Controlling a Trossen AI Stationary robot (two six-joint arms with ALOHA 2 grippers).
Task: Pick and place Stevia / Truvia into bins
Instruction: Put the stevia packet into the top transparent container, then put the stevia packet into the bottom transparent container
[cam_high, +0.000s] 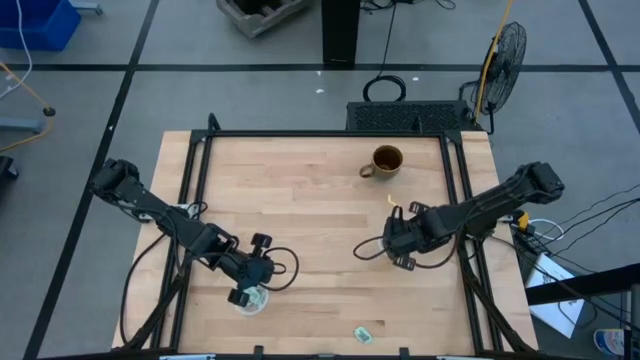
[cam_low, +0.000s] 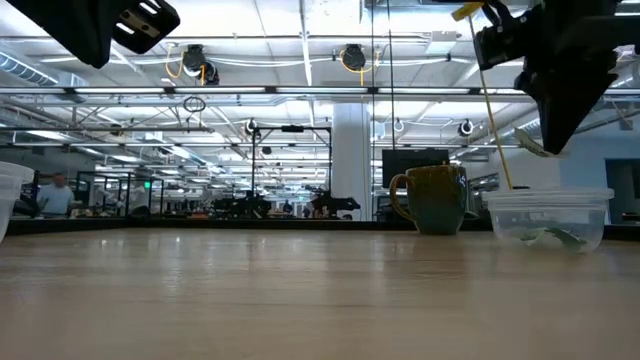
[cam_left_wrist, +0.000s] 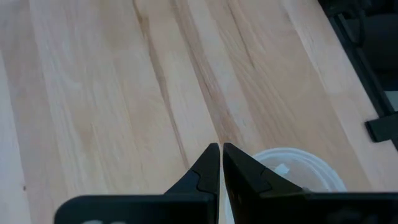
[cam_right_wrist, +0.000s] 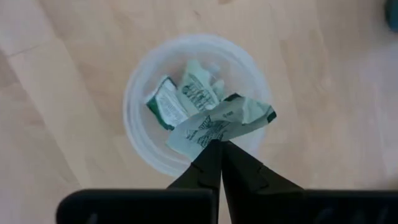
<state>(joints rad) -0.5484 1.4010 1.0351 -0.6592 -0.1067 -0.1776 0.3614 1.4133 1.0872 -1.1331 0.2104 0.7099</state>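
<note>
The right gripper (cam_right_wrist: 219, 144) hangs directly above a clear cup (cam_right_wrist: 143, 93), clenched on a crumpled packet (cam_right_wrist: 214, 127); the left gripper (cam_left_wrist: 221, 149) is closed, empty.

Left pincer (cam_left_wrist: 220, 163): fingers pressed together, arm reaching inward over the worktop (cam_high: 320, 230). Right pincer (cam_right_wrist: 219, 155): fingers clamped on a packet (cam_right_wrist: 217, 124), arm bent inward.

A brown mug (cam_high: 386, 161) stands upright on the pale wooden table (cam_high: 310, 200) toward one o'clock, its handle pointing to nine. Beyond the table's edge, a black fan (cam_high: 503, 55) stands on the grey floor at two o'clock.
</note>
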